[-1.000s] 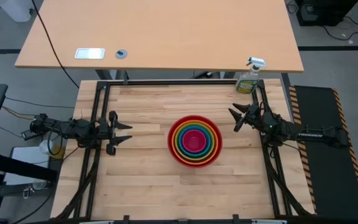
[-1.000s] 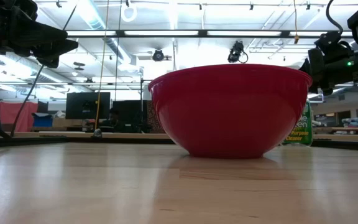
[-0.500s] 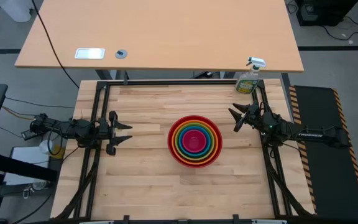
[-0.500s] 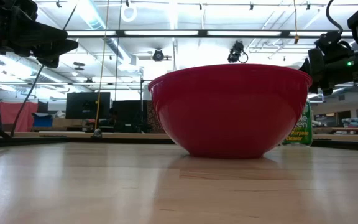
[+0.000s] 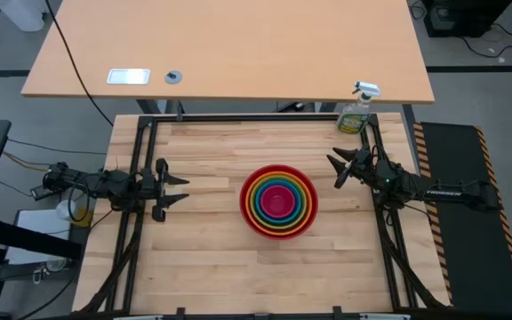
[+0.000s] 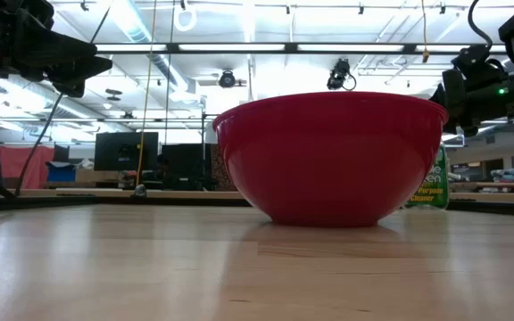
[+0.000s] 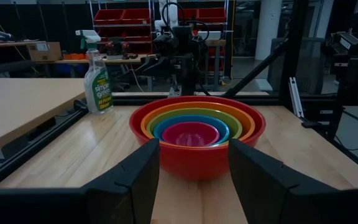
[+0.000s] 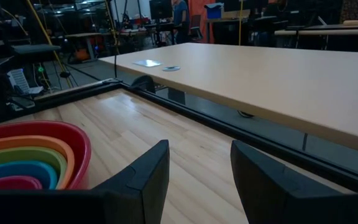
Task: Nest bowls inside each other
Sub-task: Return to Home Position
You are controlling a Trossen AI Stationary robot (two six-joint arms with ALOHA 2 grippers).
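Observation:
The bowls (image 5: 278, 202) sit nested as one stack in the middle of the table: red outermost, then orange, lime green, blue, and pink (image 7: 190, 133) innermost. The red bowl (image 6: 331, 157) rests on its base on the wood. My left gripper (image 5: 178, 189) stands open at the table's left edge, raised and level, pointing at the stack (image 7: 196, 140). My right gripper (image 5: 336, 171) stands open at the right edge, to the far right of the stack (image 8: 27, 163), with nothing between its fingers.
A clear spray bottle (image 5: 356, 110) with a white trigger stands at the table's far right corner. A black frame (image 5: 256, 117) runs round the table. Beyond it is a larger light desk (image 5: 229, 49) with a small white device and a round disc.

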